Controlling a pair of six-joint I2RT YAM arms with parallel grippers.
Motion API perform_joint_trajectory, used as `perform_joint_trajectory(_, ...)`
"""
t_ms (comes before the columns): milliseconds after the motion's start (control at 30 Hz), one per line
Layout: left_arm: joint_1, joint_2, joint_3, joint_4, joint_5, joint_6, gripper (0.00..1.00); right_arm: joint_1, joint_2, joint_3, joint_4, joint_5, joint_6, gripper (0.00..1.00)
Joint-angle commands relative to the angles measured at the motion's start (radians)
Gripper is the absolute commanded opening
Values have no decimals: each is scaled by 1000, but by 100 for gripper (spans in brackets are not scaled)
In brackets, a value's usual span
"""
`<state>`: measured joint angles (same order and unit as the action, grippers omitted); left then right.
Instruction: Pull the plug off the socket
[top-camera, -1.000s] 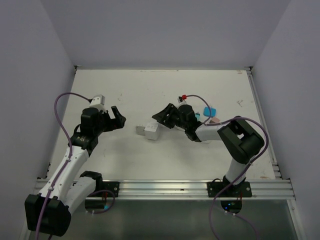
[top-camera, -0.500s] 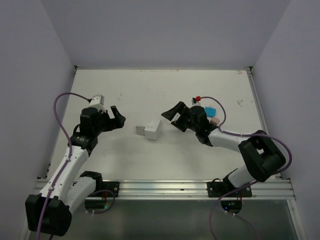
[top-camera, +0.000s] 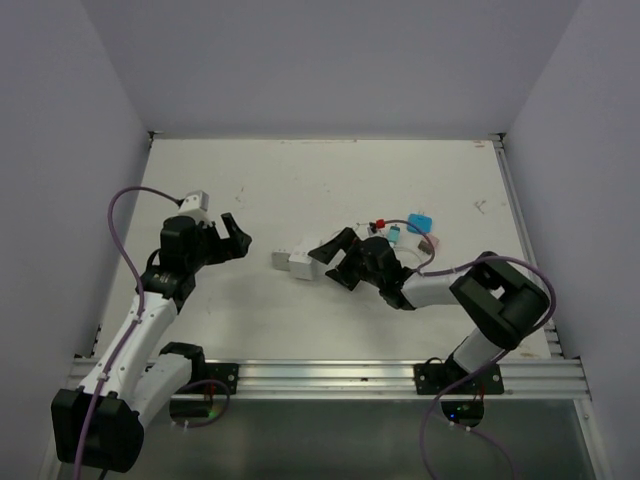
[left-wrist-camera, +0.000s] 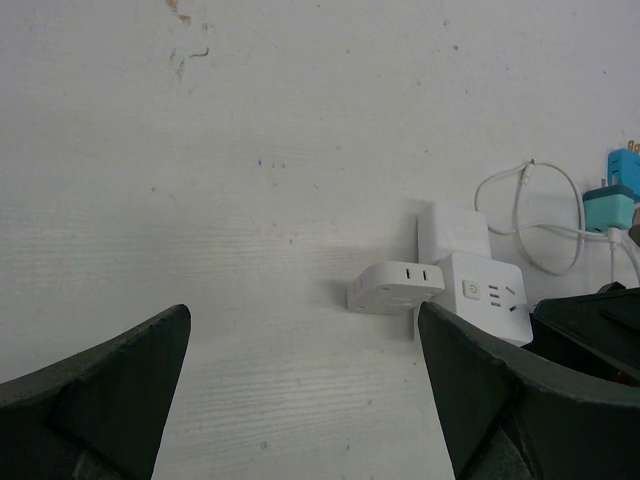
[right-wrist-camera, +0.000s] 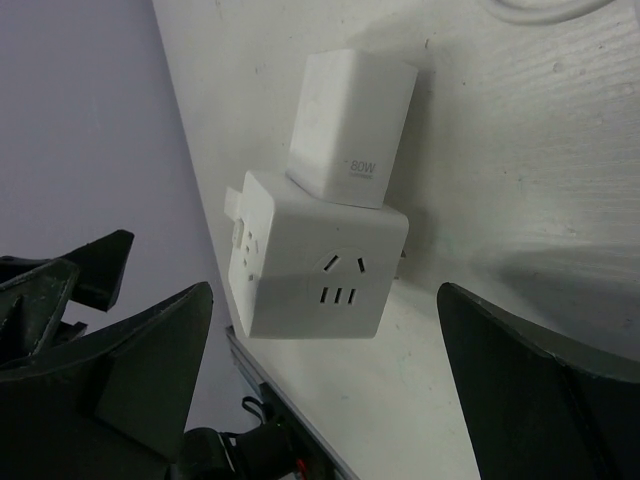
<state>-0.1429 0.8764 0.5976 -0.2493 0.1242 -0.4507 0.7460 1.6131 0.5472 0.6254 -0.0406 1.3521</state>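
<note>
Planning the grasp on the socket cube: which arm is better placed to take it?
Right. The right gripper is open close beside the socket, which its wrist view shows straight ahead. The left gripper, also open, sits farther off.

My right fingers (right-wrist-camera: 540, 390) have spread wide from part-closed. Right arm pulled away to the right, then swung back in closer to my bases; the 2 fingers now sit just beside the socket (right-wrist-camera: 320, 275).
</note>
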Motion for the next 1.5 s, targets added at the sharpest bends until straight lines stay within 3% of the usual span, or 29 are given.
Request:
perform_joint_trajectory(0, 14, -11, -7, 41, 17, 9, 100, 22, 34, 3, 134, 38, 58, 99)
perform_joint_trajectory(633, 20, -8, -10, 44, 23, 9, 99, 46, 162, 45, 247, 58, 91, 95)
perform_joint_trajectory(1067, 22, -2, -16, 45, 37, 4, 99, 44, 205, 11, 376, 53, 107, 48)
perform_joint_trajectory(1333, 23, 3, -24, 65, 83, 12, 99, -9, 191, -20, 425, -27, 107, 0)
perform_joint_trajectory(1467, 23, 3, -31, 105, 172, 41, 99, -62, 134, -21, 369, -110, 70, 0)
